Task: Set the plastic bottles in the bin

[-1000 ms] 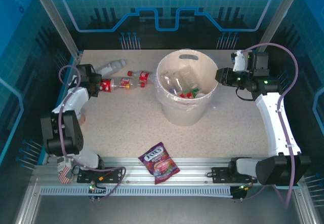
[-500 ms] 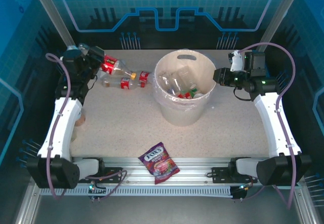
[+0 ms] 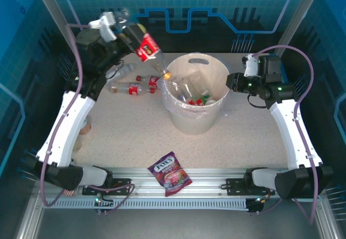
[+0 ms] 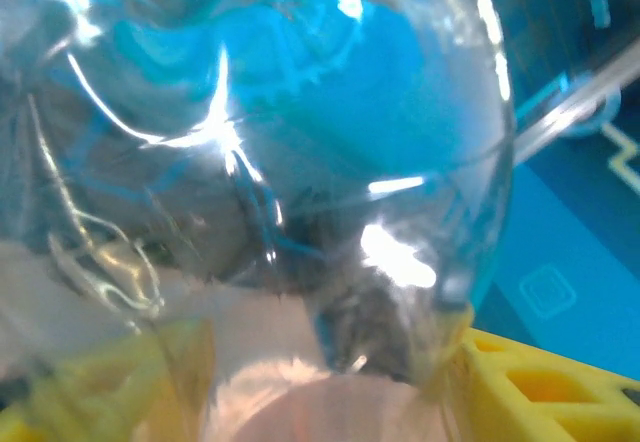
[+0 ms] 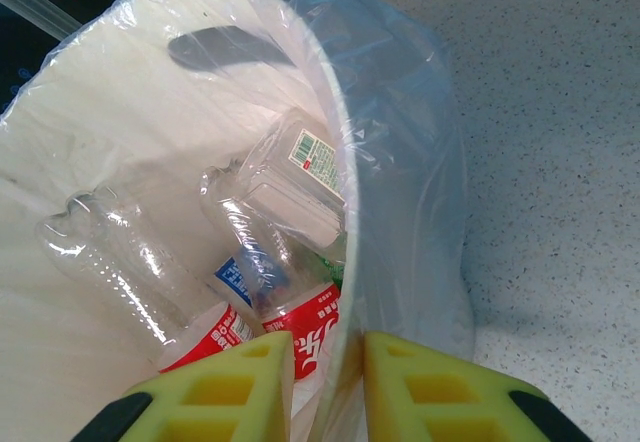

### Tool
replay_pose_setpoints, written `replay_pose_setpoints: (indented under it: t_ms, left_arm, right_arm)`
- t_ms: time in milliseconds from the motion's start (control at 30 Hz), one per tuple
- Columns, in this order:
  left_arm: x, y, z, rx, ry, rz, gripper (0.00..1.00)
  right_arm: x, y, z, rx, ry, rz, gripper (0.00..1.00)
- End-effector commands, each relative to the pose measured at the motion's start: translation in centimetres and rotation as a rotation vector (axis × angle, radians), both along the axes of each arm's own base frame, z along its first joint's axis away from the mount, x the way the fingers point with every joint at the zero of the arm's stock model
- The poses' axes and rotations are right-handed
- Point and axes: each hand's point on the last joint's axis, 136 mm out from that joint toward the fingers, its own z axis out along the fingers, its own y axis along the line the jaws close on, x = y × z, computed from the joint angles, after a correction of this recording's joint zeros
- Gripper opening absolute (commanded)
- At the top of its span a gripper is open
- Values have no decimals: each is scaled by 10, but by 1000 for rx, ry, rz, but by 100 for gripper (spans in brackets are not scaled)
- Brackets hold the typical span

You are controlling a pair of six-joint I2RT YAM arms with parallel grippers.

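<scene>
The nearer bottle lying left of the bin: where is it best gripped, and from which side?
Probably around its labelled middle, from above, jaws closing front to back: the bottle lies flat, long axis left-right. Another bottle lies close behind it, beside the bin.

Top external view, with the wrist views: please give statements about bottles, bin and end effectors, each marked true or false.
1. The left end effector holds a red-labelled bottle above the table. True.
2. The bin is empty. False: several bottles lie inside.
3. The right end effector is shut on the bin's rim. True.
4. The candy bag lies in the bin. False: it lies on the table, at its near edge.
</scene>
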Motion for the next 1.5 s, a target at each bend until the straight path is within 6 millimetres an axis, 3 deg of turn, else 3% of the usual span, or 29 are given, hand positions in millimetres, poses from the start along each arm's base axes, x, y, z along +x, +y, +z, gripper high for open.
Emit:
replay_pose_setpoints:
  t_ms: [0, 167, 233, 467, 600, 900, 1100, 1333, 1467]
  left_arm:
    - [1, -50, 5, 117, -73, -140, 33]
    - [8, -123, -28, 281, -30, -272, 33]
    - [9, -143, -44, 343, -9, -285, 33]
    - [12, -181, -100, 440, 42, -279, 33]
    - [6, -191, -118, 434, 33, -300, 33]
    - [6, -189, -162, 405, 104, -244, 34]
    - [0, -193, -187, 438, 168, -268, 49]
    - [-4, -193, -181, 436, 156, -288, 79]
    - [-7, -194, -176, 429, 155, -294, 83]
  right_arm:
    - [-12, 11, -5, 13, 30, 28, 25]
    - [-12, 14, -4, 9, 30, 35, 25]
    - [-12, 15, -4, 9, 30, 37, 25]
    - [-12, 17, -1, 11, 25, 44, 26]
    - [-11, 17, -1, 6, 23, 47, 26]
    - [-9, 20, -4, 12, 27, 52, 26]
    - [-10, 19, -4, 8, 26, 54, 26]
    - [-10, 20, -5, 5, 23, 57, 26]
    - [-9, 21, -5, 10, 20, 60, 26]
